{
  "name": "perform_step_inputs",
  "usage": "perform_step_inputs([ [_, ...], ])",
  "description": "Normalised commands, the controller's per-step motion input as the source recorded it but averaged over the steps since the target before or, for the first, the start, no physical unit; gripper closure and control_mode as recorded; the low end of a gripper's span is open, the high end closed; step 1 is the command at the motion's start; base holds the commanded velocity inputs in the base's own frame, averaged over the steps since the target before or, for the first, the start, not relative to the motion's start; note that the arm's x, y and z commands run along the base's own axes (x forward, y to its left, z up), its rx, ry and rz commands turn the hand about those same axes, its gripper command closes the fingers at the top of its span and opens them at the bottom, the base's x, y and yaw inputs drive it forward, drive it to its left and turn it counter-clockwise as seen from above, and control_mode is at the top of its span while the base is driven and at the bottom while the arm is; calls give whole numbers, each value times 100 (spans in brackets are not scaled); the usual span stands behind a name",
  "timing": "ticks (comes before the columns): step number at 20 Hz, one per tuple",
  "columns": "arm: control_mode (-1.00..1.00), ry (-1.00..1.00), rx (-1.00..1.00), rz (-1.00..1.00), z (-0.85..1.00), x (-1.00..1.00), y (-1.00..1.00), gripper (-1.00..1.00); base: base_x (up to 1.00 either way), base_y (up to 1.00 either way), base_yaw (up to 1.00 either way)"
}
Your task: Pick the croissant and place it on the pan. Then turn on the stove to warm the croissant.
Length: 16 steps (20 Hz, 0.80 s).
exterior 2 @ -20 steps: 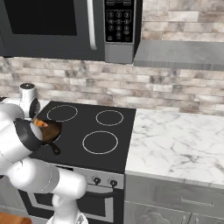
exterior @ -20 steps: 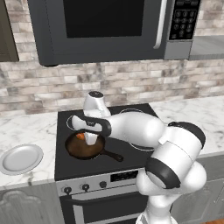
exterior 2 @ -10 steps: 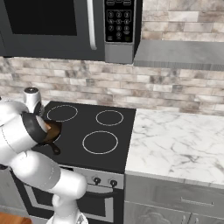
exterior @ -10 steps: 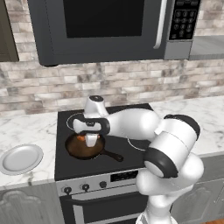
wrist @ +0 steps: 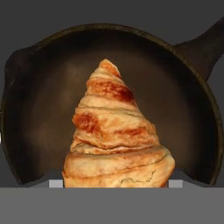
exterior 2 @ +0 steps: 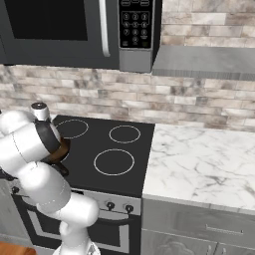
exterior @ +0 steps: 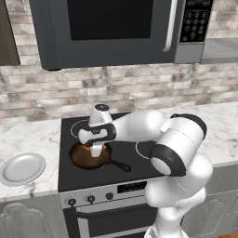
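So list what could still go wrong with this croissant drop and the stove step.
1. The gripper hangs over the pan near its back rim; released off-centre, the croissant could tip onto the rim.
2. The pan's handle juts toward the stove front, so an arm reaching for the knobs might knock it.

The croissant (wrist: 116,135) is golden-orange with darker reddish-brown ridges, the pan (wrist: 39,118) around it a dull brown-black, the stove (exterior 2: 112,149) black glass with thin white rings over a silver front panel, and beside the stove lie a pale grey plate (exterior: 21,168) and a white, grey-veined marble counter (exterior 2: 199,164).
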Motion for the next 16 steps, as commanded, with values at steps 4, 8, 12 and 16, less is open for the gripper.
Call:
perform_step_inputs([
  [4, -100, 0, 0, -4, -20, 11, 0, 100, 0, 0, 0],
  [8, -100, 0, 0, -4, -22, 15, 0, 100, 0, 0, 0],
  [12, -100, 0, 0, -4, -22, 18, 0, 100, 0, 0, 0],
  [16, -100, 0, 0, -5, -21, 20, 0, 100, 0, 0, 0],
])
